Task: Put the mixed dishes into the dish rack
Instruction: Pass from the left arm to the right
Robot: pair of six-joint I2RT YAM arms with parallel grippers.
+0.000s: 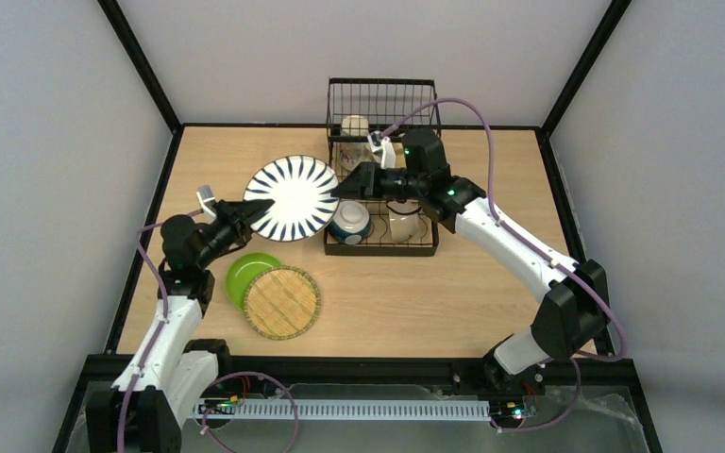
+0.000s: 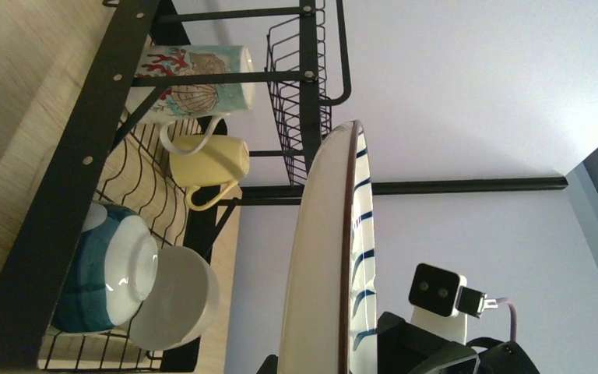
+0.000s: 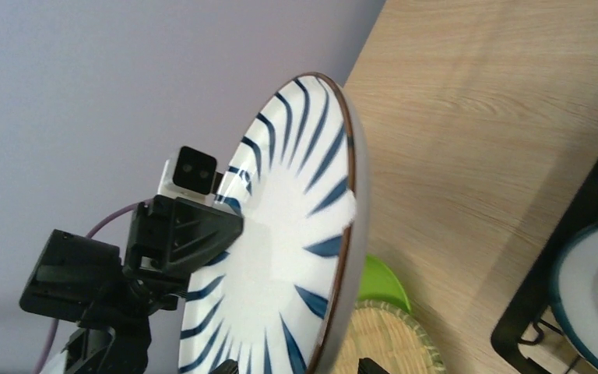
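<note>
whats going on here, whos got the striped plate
The left pincer grips the striped plate by its left edge, raised off the table beside the rack. The right pincer is open at the plate's opposite edge, not gripping it; it looks like a handover. Two bowls and some mugs already sit in the rack. A green plate and a woven plate lie on the table.

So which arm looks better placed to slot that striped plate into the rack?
Probably right: the right hand, open, is at the striped plate's rim, beside the rack. The left hand grips the far rim.
</note>
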